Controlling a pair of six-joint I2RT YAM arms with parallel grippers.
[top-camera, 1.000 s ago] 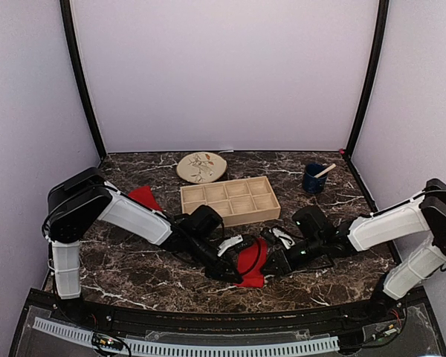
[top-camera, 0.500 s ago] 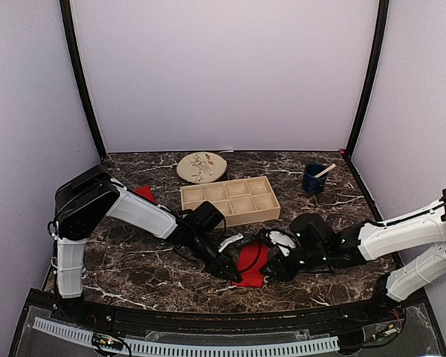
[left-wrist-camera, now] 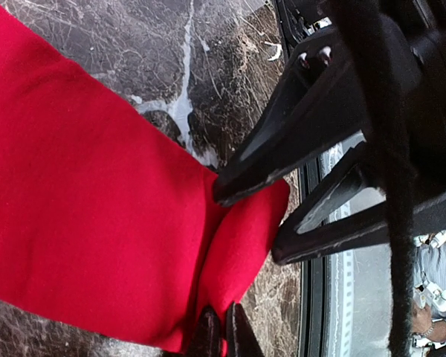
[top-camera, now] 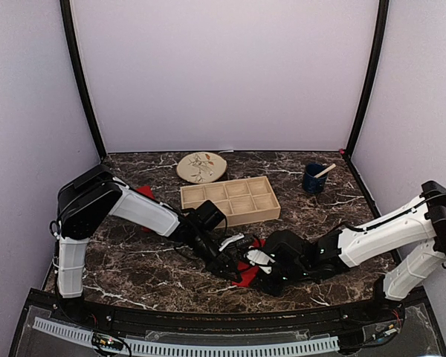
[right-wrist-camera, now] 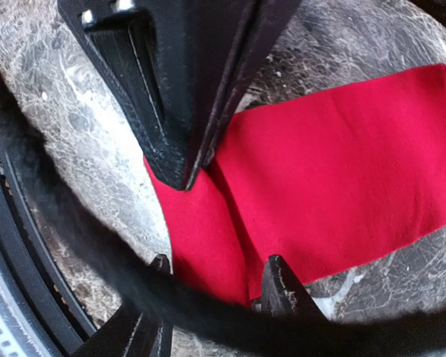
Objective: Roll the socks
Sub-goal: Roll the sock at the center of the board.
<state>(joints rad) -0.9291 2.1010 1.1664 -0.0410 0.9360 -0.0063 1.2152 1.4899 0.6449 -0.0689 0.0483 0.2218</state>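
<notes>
Pinched by the left gripper point(right-wrist-camera: 186, 177) and straddled by the open right gripper point(right-wrist-camera: 219, 268) at 6 o'clock of the tray point(top-camera: 234, 217), the red sock point(right-wrist-camera: 342, 163) could be unfolded by a snag.

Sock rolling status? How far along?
Done: nothing rolled yet. In hand: the front sock has only one end folded over; the left gripper is shut on that fold and the right gripper stands open astride it. Left: roll the rest of this sock, then the second sock, which lies untouched further back on the left.
</notes>
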